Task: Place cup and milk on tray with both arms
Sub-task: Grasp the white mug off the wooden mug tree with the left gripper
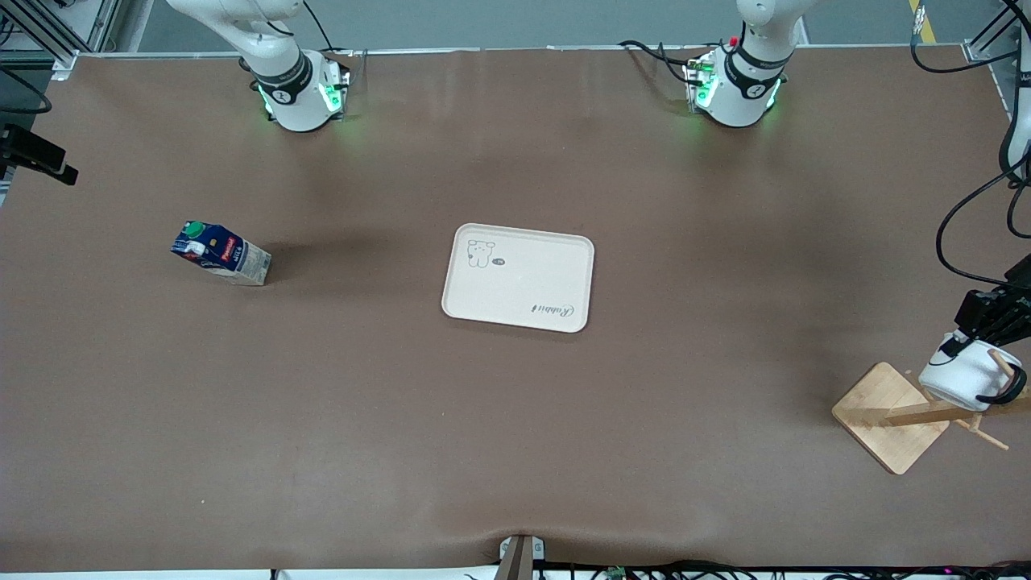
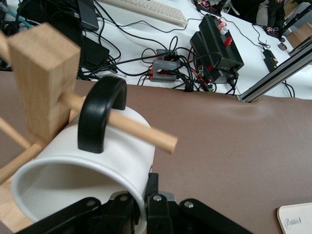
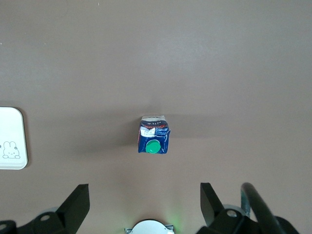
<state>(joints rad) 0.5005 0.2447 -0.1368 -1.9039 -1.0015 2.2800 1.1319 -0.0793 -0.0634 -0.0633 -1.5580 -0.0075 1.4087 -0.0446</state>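
The white cup hangs by its black handle on a peg of the wooden rack at the left arm's end of the table. My left gripper is shut on the cup's rim, one finger inside and one outside the wall. The milk stands on the table toward the right arm's end. My right gripper is open and empty, high over the table with the milk below it. The cream tray lies empty mid-table; it also shows in the right wrist view.
The rack's post and peg stand close round the cup. Cables and black boxes lie past the table edge by the rack. A camera mount sits at the table's front edge.
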